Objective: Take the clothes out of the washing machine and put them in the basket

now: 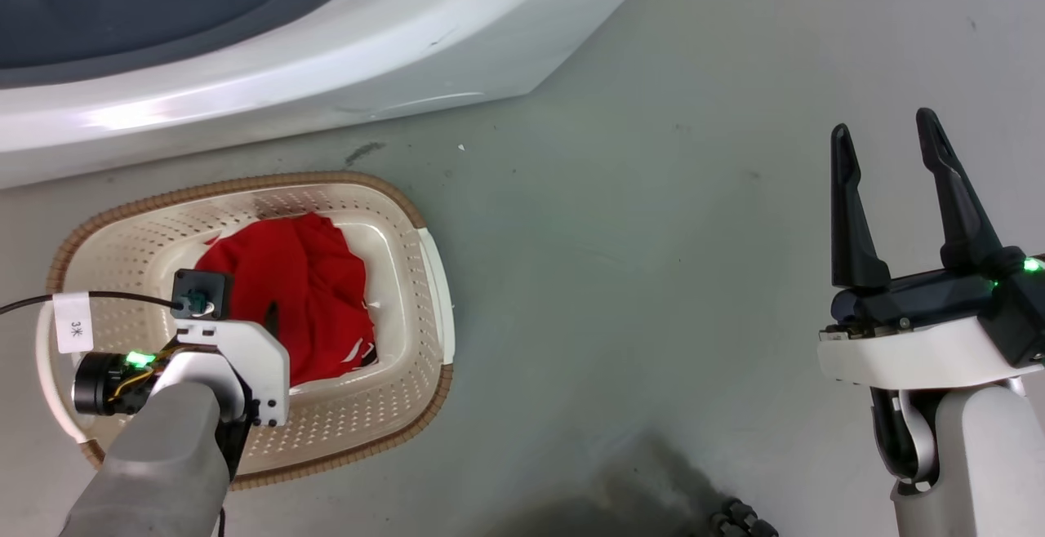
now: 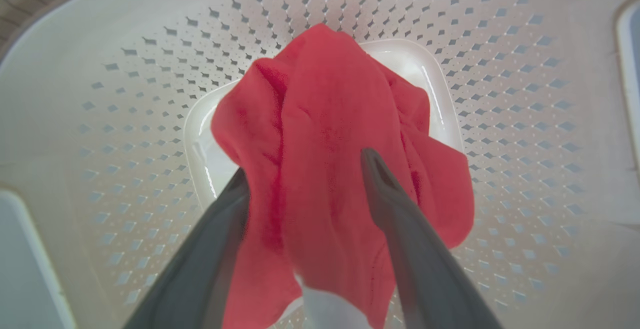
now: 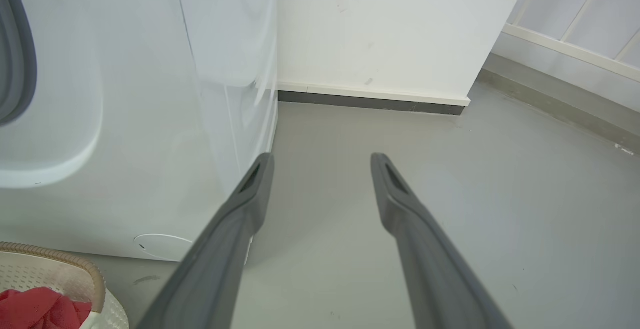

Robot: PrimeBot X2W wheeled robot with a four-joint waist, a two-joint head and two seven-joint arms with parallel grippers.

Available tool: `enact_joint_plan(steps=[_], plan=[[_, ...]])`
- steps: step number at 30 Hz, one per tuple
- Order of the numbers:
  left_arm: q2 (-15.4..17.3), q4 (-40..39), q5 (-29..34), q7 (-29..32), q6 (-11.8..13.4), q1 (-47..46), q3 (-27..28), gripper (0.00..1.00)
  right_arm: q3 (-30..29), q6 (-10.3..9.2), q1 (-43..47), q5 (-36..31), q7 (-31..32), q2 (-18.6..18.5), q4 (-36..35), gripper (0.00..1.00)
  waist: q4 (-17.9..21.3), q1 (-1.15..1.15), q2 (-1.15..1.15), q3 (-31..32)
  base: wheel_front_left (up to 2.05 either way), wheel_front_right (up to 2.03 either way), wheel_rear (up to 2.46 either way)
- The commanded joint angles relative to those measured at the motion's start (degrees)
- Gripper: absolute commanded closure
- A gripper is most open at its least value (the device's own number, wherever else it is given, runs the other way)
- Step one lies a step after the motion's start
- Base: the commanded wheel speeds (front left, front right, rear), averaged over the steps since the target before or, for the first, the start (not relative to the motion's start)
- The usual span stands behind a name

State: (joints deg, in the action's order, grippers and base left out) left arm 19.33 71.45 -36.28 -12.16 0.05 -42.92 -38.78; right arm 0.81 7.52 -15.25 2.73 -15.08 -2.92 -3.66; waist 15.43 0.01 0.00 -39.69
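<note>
Now, left claw (image 2: 305,169): spread wide just above the clothes (image 1: 314,292)
clothes: red heap inside the basket (image 1: 406,308), lower left of head view
right claw (image 1: 884,122): spread wide, at the right of head view

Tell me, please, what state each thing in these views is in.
clothes, crumpled in the basket.
basket, upright on the floor, holding the clothes.
left gripper, open, fingers astride the clothes.
right gripper, open, empty.
washing machine, door state cannot be told.
</note>
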Motion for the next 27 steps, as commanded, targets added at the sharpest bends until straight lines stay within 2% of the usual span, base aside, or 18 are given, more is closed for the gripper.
enact_joint_plan(steps=[1, 9, 11, 12, 16, 27], plan=[[-0.1, 0.1, -0.3, -0.6, 0.1, -1.3, 0.2, 0.0, 0.0, -0.06, -0.8, -0.4, -0.1, 0.1, 0.1, 0.0, -0.6, -0.01, 0.0, 1.0, 0.0, 0.0, 0.0], [-2.3, -2.3, -1.7, -3.0, -0.6, -0.4, 2.4, 0.0, -0.5, -0.06, 0.3, -1.7, -0.1, 0.1, 1.2, 0.0, -3.6, -0.01, 0.0, 8.1, 0.0, 0.0, 0.0], [-2.2, -7.0, -1.2, -3.1, 0.1, 0.1, 4.3, 0.0, -0.9, -0.06, 0.8, -2.1, -0.1, 0.1, 1.4, 0.0, -4.6, -0.01, 0.0, 10.2, 0.0, 0.0, 0.0], [-1.7, -15.5, 0.6, -3.0, 1.0, 3.2, 8.0, 0.0, -1.5, -0.06, 1.8, -2.5, -0.1, 0.1, 1.7, 0.0, -6.3, -0.01, 0.0, 13.4, 0.0, 0.0, 0.0], [-2.4, -27.8, 4.3, -3.0, 1.7, 8.1, 14.3, 0.0, -2.8, -0.06, 3.1, -3.4, -0.1, 0.1, 2.1, 0.0, -8.7, -0.01, 0.0, 17.6, 0.0, 0.0, 0.0], [-7.3, -57.9, 17.5, -3.0, -0.1, 25.7, 30.8, 0.0, -4.2, -0.06, 7.0, -4.2, -0.1, 0.1, 2.1, 0.0, -12.5, -0.01, 0.0, 26.6, 0.0, 0.0, 0.0]])
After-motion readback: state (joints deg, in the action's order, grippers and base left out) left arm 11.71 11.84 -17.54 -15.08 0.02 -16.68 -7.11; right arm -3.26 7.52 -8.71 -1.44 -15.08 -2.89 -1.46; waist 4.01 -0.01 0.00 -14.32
